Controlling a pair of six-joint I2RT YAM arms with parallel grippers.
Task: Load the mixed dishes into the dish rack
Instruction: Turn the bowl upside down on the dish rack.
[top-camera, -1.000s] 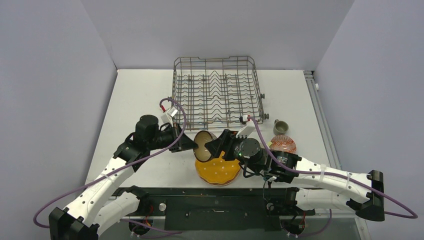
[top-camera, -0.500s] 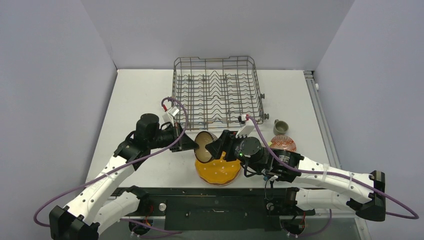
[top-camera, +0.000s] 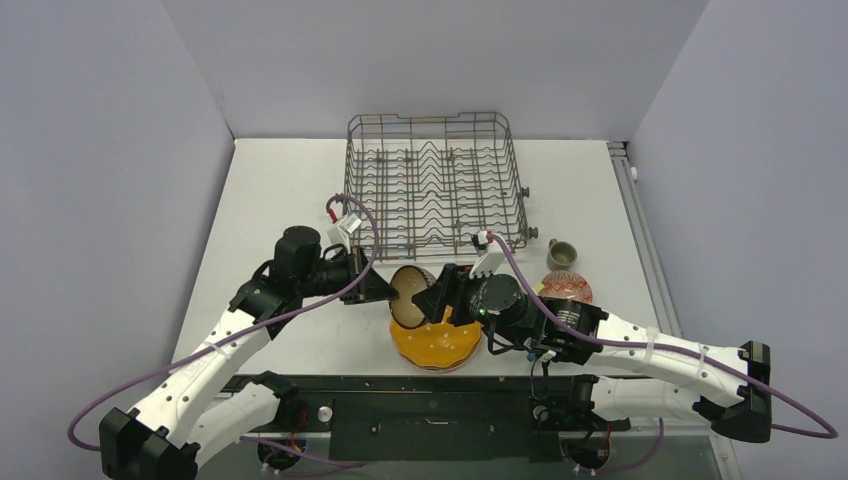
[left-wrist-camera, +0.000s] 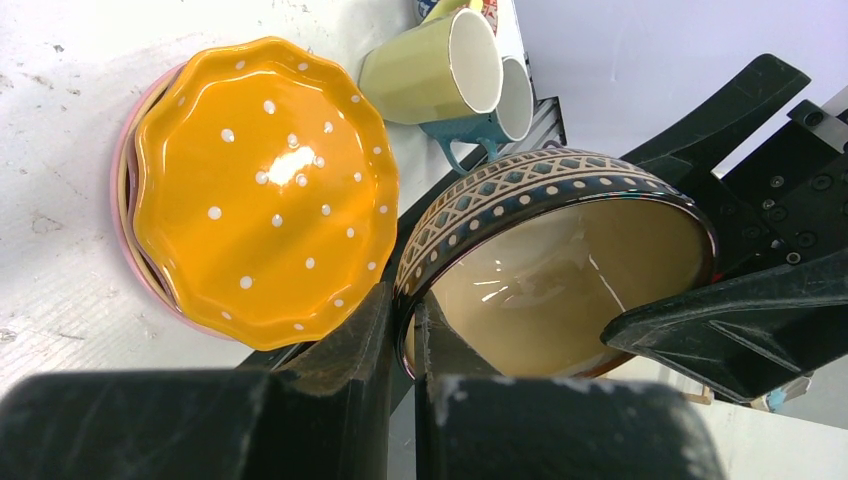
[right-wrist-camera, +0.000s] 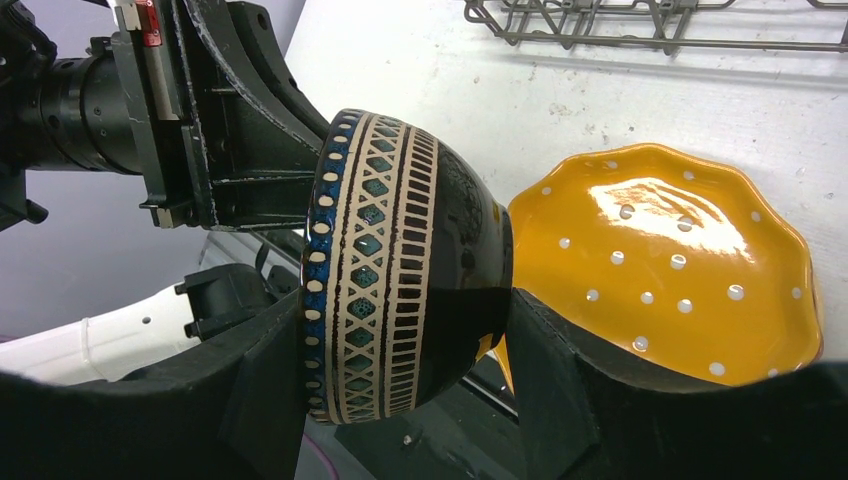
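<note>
The left claw (left-wrist-camera: 405, 335) pinched the rim of the patterned bowl (top-camera: 408, 296) while the right claw (right-wrist-camera: 415, 350) clamped it rim-to-base (tipped on edge), above the orange plate (top-camera: 437, 343), seemingly topping a stack, at six o'clock of the dish rack (top-camera: 436, 238).

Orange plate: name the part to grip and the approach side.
Take the orange plate by its near scalloped rim, probably from above: it lies flat on a stack, rim flaring up, and the dark bowl hangs over its far edge.
</note>
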